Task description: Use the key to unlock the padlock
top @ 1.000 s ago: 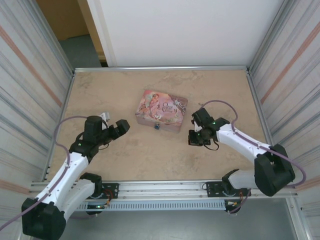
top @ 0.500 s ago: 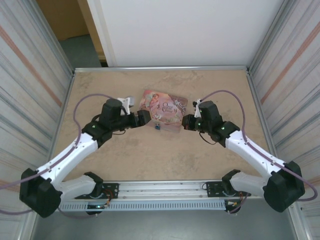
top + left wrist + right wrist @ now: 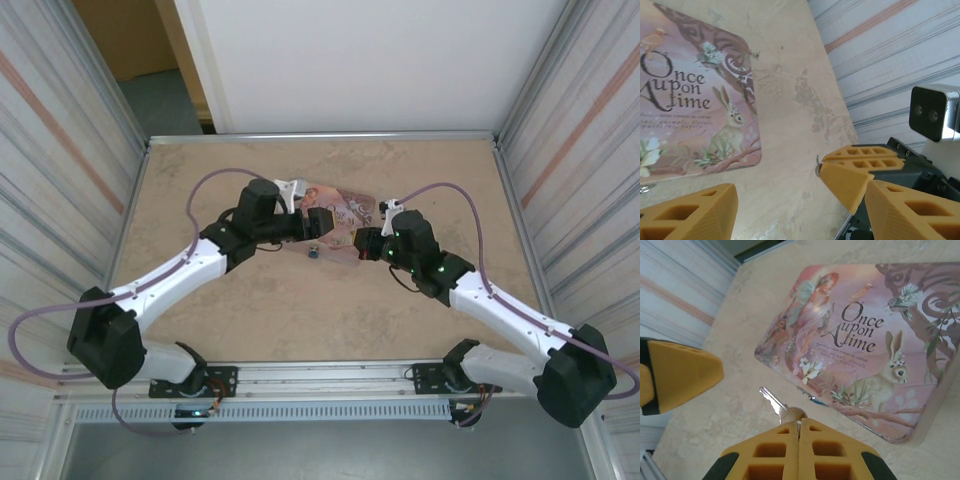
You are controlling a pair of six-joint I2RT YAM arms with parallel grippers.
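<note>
Two grippers flank the pink illustrated tin box [image 3: 345,212]: the right gripper [image 3: 799,427] pinches a small silvery key [image 3: 774,401], blade aimed toward the other gripper, while the left gripper [image 3: 318,222], jaws spread, closes in high above the tin, probably to take the key.

Beige stone-look tabletop [image 3: 330,320]; striped side walls [image 3: 60,150]; white back panel [image 3: 380,60].

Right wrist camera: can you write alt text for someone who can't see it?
The right gripper, yellow-fingered, is shut on a small silver key, whose blade sticks out near the edge of a pink Once upon a time tin lying on the beige table.
</note>
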